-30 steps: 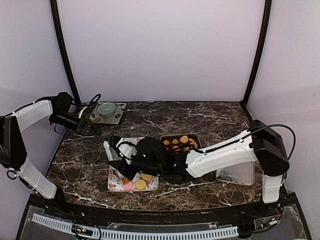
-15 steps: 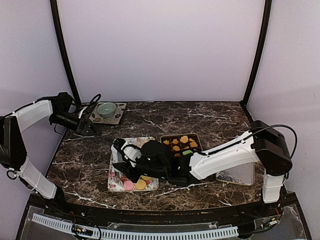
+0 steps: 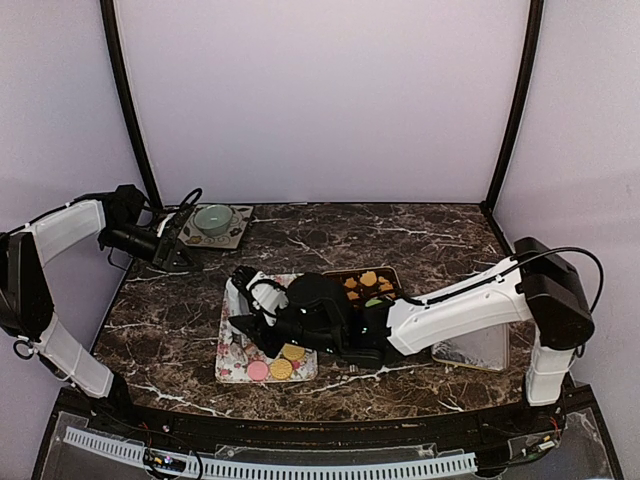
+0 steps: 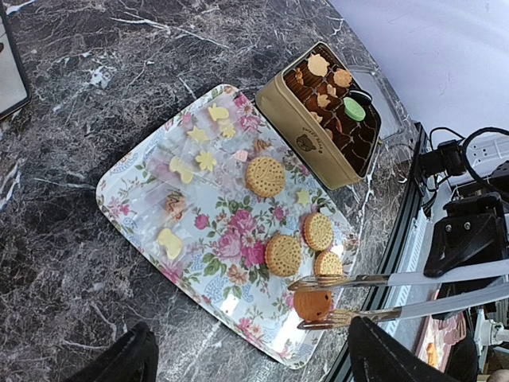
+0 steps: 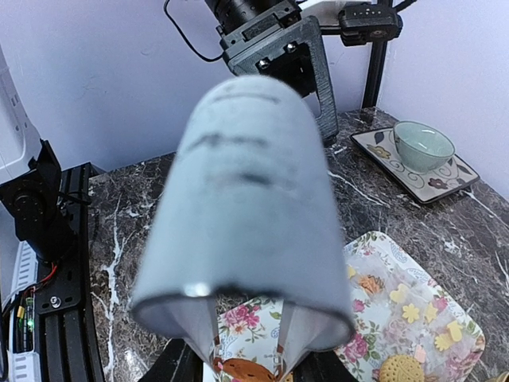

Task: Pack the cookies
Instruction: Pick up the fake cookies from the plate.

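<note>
Black right gripper point(image 3: 250, 315): lower centre of the top view, over the flowered tray point(image 4: 127, 207), jaws part-closed and clamped on a pair of tongs point(image 4: 374, 279).
Tongs: long axis runs left to right across the lower right of the left wrist view, tips to the left, nipping one orange cookie point(image 4: 312, 305) between them.
Orange cookie: over the tray's lower right corner in that view, round face towards the camera; whether it touches the tray cannot be told.
Loose cookies point(image 4: 283, 255): four golden discs lie flat, faces up, on the tray, three bunched just beside the tong tips, one apart nearer the middle.
Tin point(image 4: 306, 143): gold, just beside the tray at upper right of that view, with more cookies inside, one green.
Left gripper point(image 3: 182, 258): left of the top view, behind the tray, fingers point(image 4: 119, 358) spread wide, empty.
Bowl point(image 3: 213, 217): pale green, on a square plate point(image 3: 238, 238) at the marble table's point(image 3: 430, 240) far left.
</note>
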Action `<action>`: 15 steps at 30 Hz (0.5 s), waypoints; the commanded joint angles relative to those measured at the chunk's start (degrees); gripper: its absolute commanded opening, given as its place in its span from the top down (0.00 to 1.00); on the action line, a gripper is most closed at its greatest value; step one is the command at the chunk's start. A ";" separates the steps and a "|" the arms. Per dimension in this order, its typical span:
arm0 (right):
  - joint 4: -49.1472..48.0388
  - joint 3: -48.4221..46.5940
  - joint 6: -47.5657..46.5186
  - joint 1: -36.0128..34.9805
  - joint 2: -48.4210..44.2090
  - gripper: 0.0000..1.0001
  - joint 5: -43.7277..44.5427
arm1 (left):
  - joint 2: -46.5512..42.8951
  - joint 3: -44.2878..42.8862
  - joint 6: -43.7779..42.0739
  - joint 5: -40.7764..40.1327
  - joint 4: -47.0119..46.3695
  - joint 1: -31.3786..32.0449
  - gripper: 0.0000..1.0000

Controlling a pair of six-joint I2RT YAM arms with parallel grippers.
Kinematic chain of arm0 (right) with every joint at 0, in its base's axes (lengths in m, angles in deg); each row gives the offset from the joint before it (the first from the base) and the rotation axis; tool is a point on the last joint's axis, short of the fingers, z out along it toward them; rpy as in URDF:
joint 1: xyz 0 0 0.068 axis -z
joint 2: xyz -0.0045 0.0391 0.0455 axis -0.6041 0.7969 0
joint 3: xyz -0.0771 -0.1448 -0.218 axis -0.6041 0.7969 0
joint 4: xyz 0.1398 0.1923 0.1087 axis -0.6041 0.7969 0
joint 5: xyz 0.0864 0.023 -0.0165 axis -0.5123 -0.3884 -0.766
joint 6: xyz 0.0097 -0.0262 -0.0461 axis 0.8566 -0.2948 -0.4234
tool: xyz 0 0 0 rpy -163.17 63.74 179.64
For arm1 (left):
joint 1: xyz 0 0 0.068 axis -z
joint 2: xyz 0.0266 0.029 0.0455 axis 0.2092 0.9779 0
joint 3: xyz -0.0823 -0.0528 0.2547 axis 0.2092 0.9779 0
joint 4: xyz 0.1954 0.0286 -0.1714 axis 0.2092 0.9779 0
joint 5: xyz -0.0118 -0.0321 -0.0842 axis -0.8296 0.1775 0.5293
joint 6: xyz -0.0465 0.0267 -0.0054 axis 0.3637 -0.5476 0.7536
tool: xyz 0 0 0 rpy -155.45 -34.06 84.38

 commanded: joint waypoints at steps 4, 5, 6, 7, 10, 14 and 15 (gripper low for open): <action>-0.62 3.96 -1.94 1.53 -11.34 0.84 5.62 | -1.18 -0.02 -0.53 1.63 1.63 -0.22 0.15; -0.03 6.43 -2.09 2.24 -13.30 0.84 6.21 | -1.16 -0.12 -0.47 1.77 1.59 -0.28 0.15; 0.53 8.19 -2.09 2.95 -16.20 0.84 6.70 | -1.10 -0.13 -0.38 1.89 1.54 -0.22 0.15; 1.21 9.84 -2.07 3.67 -18.07 0.84 7.00 | -1.06 -0.19 -0.36 1.99 1.50 -0.25 0.15; 4.80 14.46 -1.67 5.82 -24.39 0.84 8.30 | -1.07 -0.29 -0.32 2.23 1.49 -0.28 0.15; 8.00 20.26 -0.46 8.82 -30.82 0.83 8.52 | -1.14 -0.13 -0.33 2.48 1.37 -0.22 0.15; 8.63 21.03 -0.45 9.42 -31.85 0.83 8.62 | -1.10 -0.08 -0.26 2.58 1.32 -0.29 0.15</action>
